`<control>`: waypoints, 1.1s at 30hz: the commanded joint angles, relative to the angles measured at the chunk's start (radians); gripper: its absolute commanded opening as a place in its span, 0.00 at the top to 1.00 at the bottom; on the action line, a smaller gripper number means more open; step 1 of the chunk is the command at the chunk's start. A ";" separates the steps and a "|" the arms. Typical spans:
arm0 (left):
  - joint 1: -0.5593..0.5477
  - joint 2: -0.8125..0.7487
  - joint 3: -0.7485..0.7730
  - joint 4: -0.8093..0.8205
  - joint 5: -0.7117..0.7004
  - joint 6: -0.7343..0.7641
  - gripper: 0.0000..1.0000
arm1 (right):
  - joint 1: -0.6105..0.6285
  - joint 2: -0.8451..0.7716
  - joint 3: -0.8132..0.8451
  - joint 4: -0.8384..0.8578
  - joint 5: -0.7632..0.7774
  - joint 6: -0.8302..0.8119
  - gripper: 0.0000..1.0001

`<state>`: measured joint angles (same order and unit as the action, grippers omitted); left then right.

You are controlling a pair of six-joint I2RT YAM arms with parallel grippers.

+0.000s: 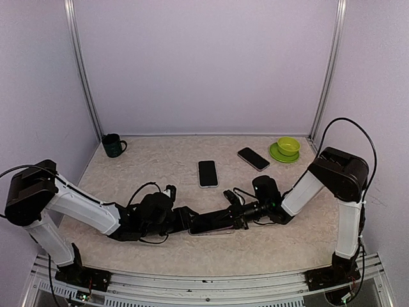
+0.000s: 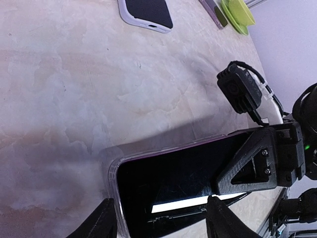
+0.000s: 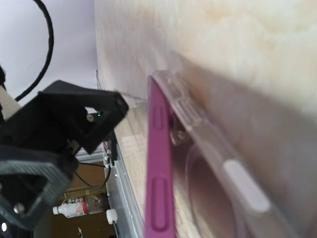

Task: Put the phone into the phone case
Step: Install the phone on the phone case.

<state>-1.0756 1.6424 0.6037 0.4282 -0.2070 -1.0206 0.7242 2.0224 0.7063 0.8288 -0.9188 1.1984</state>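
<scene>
Left pincer (image 2: 159, 210) sits half open around the case (image 2: 113, 173) end, and I cannot tell if it squeezes; the nearly shut right pincer (image 2: 228, 181) grips the phone (image 2: 173, 173), lying half in the case, so a crooked push could pop it out.

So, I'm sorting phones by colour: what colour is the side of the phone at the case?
Magenta; the phone shows it best in the right wrist view.

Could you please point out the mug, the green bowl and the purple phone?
mug (image 1: 112, 149): top view, its side.
green bowl (image 1: 289, 144): top view, its inside.
purple phone (image 2: 171, 173): left wrist view, its screen.
</scene>
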 commanded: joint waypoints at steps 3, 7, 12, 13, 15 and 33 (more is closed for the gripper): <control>0.031 -0.054 -0.070 0.085 0.056 0.014 0.39 | -0.002 -0.066 -0.007 0.078 -0.019 0.003 1.00; 0.049 -0.086 -0.087 0.095 0.058 0.021 0.39 | -0.004 -0.114 -0.008 0.072 -0.028 -0.017 1.00; 0.066 -0.116 -0.104 0.146 0.090 0.044 0.39 | -0.004 -0.166 -0.007 0.059 -0.028 -0.049 1.00; 0.067 -0.120 -0.107 0.161 0.101 0.049 0.39 | -0.004 -0.172 -0.007 0.057 -0.027 -0.051 1.00; 0.069 -0.124 -0.108 0.191 0.124 0.058 0.39 | -0.004 -0.179 -0.007 0.059 -0.028 -0.057 1.00; 0.069 -0.038 -0.096 0.433 0.339 0.067 0.41 | 0.020 -0.226 -0.019 0.145 -0.089 -0.083 1.00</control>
<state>-0.9886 1.5883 0.4885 0.7322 0.0261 -0.9604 0.7208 1.8603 0.6746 0.8425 -0.9318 1.1416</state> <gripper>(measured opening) 0.588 0.062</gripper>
